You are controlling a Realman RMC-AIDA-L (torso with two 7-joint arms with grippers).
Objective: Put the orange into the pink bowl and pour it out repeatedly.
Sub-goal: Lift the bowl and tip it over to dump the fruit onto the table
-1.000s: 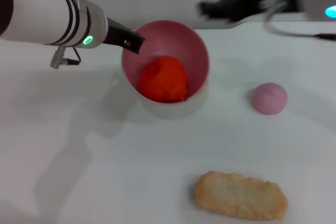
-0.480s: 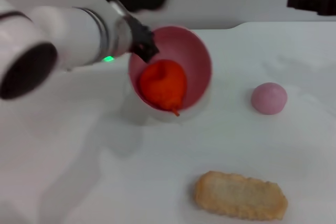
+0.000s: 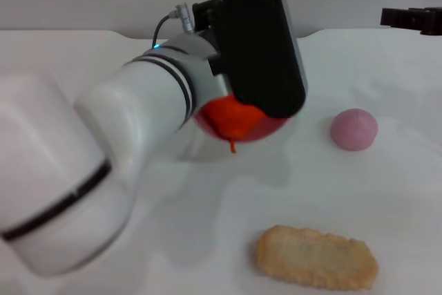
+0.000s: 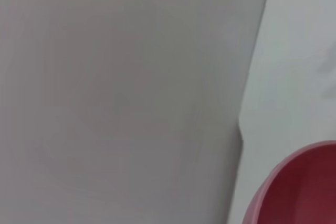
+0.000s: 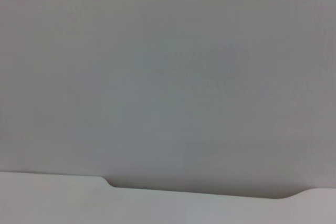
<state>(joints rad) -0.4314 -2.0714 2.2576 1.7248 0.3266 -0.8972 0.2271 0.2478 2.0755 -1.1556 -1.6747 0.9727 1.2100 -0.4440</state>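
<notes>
The orange [image 3: 231, 119] shows as a glossy red-orange lump above the white table [image 3: 387, 191], its small stem nub pointing down toward the tabletop. It sits partly inside the pink bowl [image 3: 273, 124], which is tipped steeply — only a curved sliver of its rim shows beneath my arm in the head view, and my left wrist view catches one edge of it too. My left gripper [image 3: 266, 39] is a big dark shape covering most of the bowl; I cannot tell how it stands. To the right of the bowl, apart from it, lies a small dull pink ball [image 3: 353, 129]. Nearer to me rests a beige oblong biscuit-like piece [image 3: 316, 257]. My right gripper [image 3: 413, 17] hangs at the far right edge — its state is unclear.
</notes>
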